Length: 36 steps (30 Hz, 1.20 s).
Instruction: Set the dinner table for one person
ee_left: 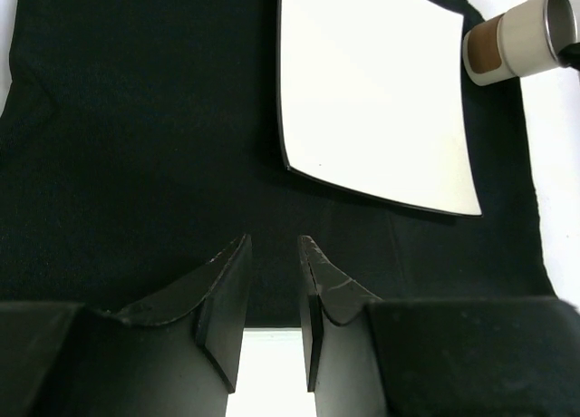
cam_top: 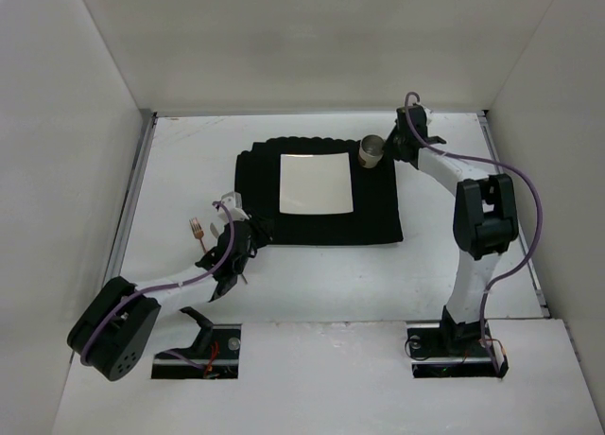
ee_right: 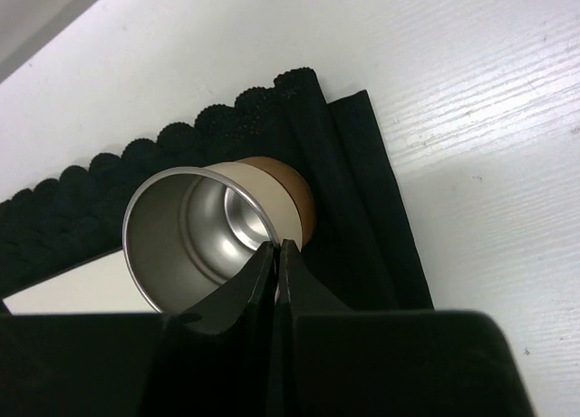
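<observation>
Starting wide: white bench (cam_top: 189, 151) under everything, railed down both sides. Dead centre on it, black placemat (cam_top: 255, 184), scalloped along the far edge. On the mat, square white plate (cam_top: 317, 182), flat, roughly centred. Up at the mat's far right corner, steel cup (cam_top: 371, 151) with a tan-and-brown sleeve, just beside the plate's corner; hard to say whether fully upright. Out on bare bench left of the mat, copper fork (cam_top: 196, 230), right alongside the left arm (cam_top: 180, 282); impossible to tell whether touching it. Right fingers (ee_right: 272, 258) pressed together on the cup's near rim, clamped. Left fingers (ee_left: 236, 272) a narrow gap apart, nothing seen between, aimed across the mat toward the plate.

Looks like cup placement almost done, fork not yet set. Now the worry: thin, off-centre pinch on that rim. Could topple onto the plate or roll off the mat if released with the base not flat. Could also snag on a fingertip during a careless pull-away, rucking the mat. And for the fork, flat on a hard bench: likely to skid instead of lifting under a shallow pinch.
</observation>
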Each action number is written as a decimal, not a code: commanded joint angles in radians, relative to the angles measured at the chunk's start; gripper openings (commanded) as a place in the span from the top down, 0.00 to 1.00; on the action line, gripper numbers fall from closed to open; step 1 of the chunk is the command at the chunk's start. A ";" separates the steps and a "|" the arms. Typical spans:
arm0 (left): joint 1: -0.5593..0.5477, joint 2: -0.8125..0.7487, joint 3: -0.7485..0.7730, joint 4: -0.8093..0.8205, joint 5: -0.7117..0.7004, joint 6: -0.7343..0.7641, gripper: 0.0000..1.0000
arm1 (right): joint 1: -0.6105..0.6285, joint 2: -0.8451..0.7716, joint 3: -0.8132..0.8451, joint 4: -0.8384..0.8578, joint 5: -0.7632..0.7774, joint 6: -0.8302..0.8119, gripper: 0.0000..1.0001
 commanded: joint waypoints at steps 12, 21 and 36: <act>0.020 -0.030 0.023 0.030 -0.019 0.018 0.75 | 0.002 -0.173 -0.015 0.033 -0.003 0.005 0.48; 0.009 -0.098 0.081 -0.161 -0.146 0.084 0.71 | 0.138 -0.623 -0.485 0.316 0.084 -0.004 0.57; 0.010 -0.315 0.172 -1.016 -0.325 -0.101 0.77 | 0.413 -0.984 -0.954 0.501 0.097 -0.049 0.77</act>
